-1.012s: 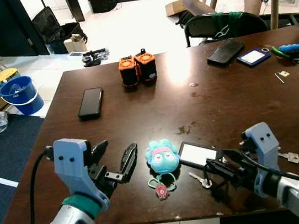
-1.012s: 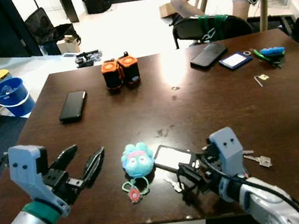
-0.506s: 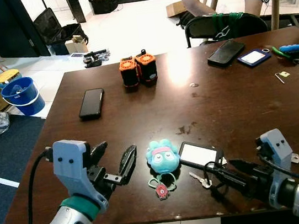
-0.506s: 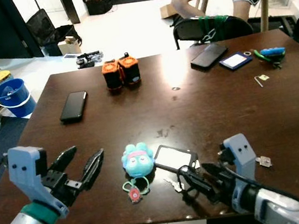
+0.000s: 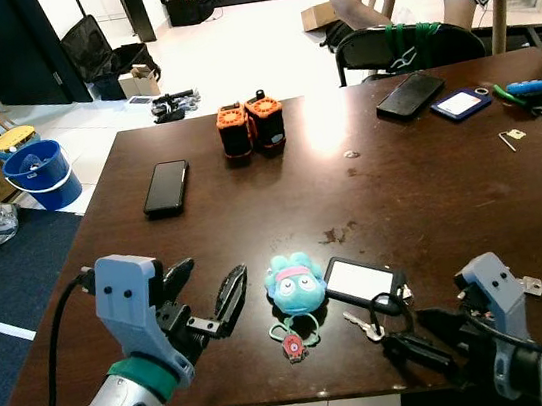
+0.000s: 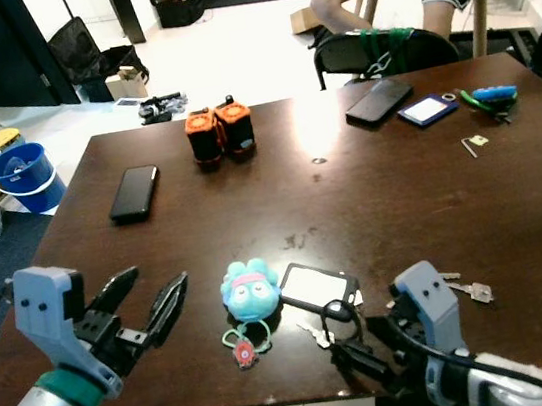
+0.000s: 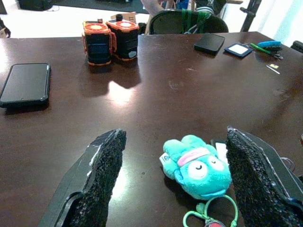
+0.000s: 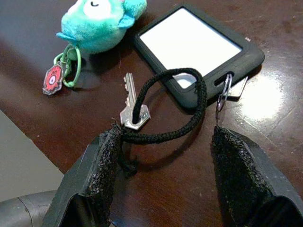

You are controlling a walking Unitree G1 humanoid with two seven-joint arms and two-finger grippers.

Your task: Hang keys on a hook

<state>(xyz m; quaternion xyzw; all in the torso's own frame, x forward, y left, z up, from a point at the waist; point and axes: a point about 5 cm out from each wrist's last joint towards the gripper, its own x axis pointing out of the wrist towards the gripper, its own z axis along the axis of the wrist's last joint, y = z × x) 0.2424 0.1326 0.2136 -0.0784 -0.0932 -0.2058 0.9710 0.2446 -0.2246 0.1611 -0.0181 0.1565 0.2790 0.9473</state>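
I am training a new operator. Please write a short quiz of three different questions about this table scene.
1. True or false: the right gripper is shut on the black cord loop.
2. What lies between the left gripper's fingers in its wrist view? A) phone B) teal plush keychain C) pliers
3. Fill in: the silver key is threaded on the black ____.

Key: 1 false, its fingers are open; 2 B; 3 cord.

Teal plush [image 5: 295, 284], silver key [image 8: 131, 107]
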